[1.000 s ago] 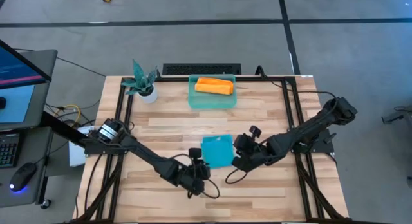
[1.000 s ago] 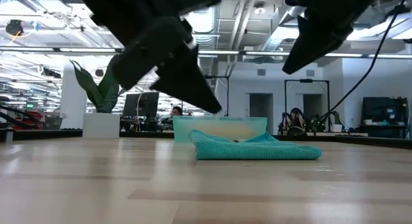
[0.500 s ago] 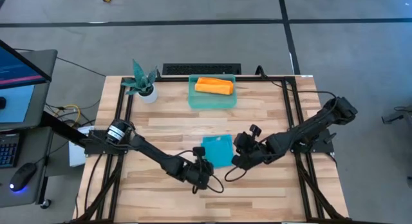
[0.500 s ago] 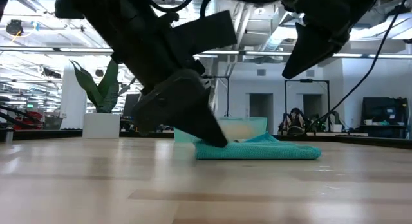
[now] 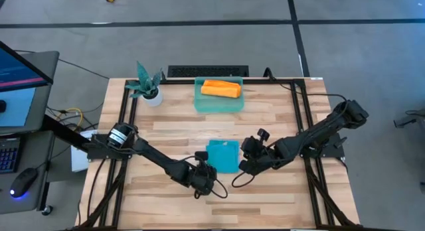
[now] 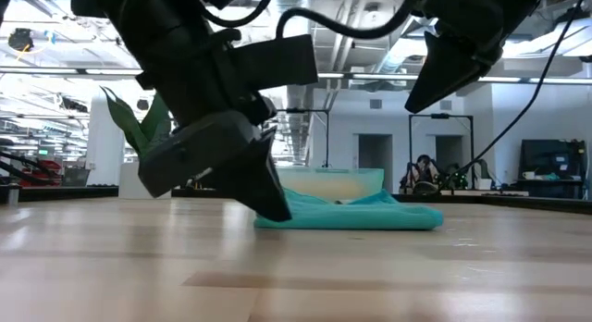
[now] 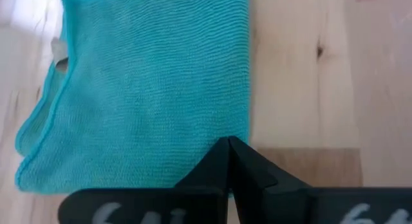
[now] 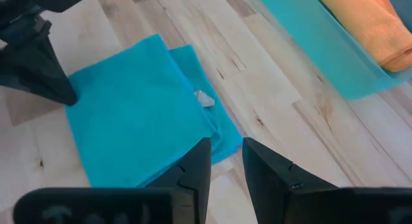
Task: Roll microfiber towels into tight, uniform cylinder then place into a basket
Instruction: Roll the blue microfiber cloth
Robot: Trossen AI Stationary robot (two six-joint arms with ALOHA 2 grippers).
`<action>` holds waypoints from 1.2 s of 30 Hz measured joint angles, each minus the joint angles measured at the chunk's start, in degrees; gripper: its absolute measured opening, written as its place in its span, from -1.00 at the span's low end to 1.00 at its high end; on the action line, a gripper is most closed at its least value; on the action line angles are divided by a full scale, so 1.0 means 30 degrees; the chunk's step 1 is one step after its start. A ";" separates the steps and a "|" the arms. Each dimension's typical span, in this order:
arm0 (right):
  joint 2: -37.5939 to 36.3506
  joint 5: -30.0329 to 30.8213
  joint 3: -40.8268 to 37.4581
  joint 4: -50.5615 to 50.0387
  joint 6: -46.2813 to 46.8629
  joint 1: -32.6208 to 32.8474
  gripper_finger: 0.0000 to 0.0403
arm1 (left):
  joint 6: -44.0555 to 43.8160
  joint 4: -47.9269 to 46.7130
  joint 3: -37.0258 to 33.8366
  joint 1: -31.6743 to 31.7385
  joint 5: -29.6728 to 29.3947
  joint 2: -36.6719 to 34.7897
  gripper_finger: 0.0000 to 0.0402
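Observation:
The teal towel lies flat and folded on the wood at the table's middle, with a small white tag on it. My left gripper is shut at the towel's near left corner. My right gripper hangs open above the towel's right edge and touches nothing. The orange towel, rolled up, lies in the teal basket at the far side. My left gripper has its shut fingertips on the towel's left edge, close to the near left corner. It comes slanting down from the table's left. The fingers hide whether one layer or several lies between them. The towel stays flat on the table.
A potted plant stands at the far left corner. Black frame rails run along both sides of the table. Bare wood stretches toward the near edge. A monitor stands off the table's left.
My left gripper has sunk, tipping steeper, onto the towel's near left corner. The teal towel has slid a little toward the table's left and still lies flat.

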 joint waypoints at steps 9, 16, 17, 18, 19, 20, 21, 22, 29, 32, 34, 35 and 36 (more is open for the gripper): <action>0.0000 0.0000 0.0000 -0.0006 0.0000 -0.0005 -0.44 | -0.1050 -0.2329 0.0002 -0.0347 -0.0299 -0.0304 -1.00; 0.0000 0.0000 0.0000 -0.0006 0.0000 0.0001 -0.44 | -0.1122 -0.2432 -0.0070 -0.0973 -0.0645 -0.1373 -1.00; 0.0000 0.0000 0.0000 -0.0006 -0.0007 0.0025 -0.44 | -0.1122 -0.2489 -0.0065 -0.1045 -0.0682 -0.1560 -1.00; 0.0000 0.0000 0.0000 -0.0006 -0.0015 0.0056 -0.44 | -0.1122 -0.2666 -0.0065 -0.1129 -0.0745 -0.1739 -1.00; 0.0000 0.0000 0.0000 -0.0010 -0.0022 0.0136 -0.44 | -0.1122 -0.2970 -0.0065 -0.1244 -0.0882 -0.1973 -1.00; 0.0000 -0.0004 0.0000 -0.0017 -0.0112 0.0212 -0.44 | -0.1213 -0.3310 -0.0065 -0.1364 -0.1059 -0.2243 -1.00; 0.0000 -0.0001 0.0000 0.0000 -0.0381 0.0345 -0.44 | -0.1413 -0.3629 -0.0065 -0.1496 -0.1324 -0.2542 -1.00; 0.0000 -0.0007 0.0000 0.0022 -0.0609 0.0512 -0.44 | -0.1681 -0.4019 -0.0065 -0.1676 -0.1630 -0.2851 -1.00; 0.0000 0.0007 0.0000 0.1342 -0.2676 0.1796 -0.44 | -0.3384 -0.7011 -0.0065 -0.3493 -0.5166 -0.4884 -1.00; 0.0000 0.0004 0.0011 0.3520 -0.4841 0.2180 -0.44 | -0.3673 -0.7649 -0.0065 -0.4446 -0.6309 -0.5584 -1.00; 0.0007 0.0016 0.0263 0.5265 -0.6962 0.2404 -0.44 | -0.3743 -0.7746 -0.0057 -0.5098 -0.7130 -0.6014 -1.00; 0.0007 0.0025 0.0508 0.6149 -0.8024 0.2520 -0.44 | -0.3732 -0.7740 -0.0057 -0.5419 -0.7552 -0.6206 -1.00; 0.0007 0.0066 0.0767 0.6991 -0.9009 0.2642 -0.44 | -0.3659 -0.7726 -0.0057 -0.5741 -0.7985 -0.6399 -1.00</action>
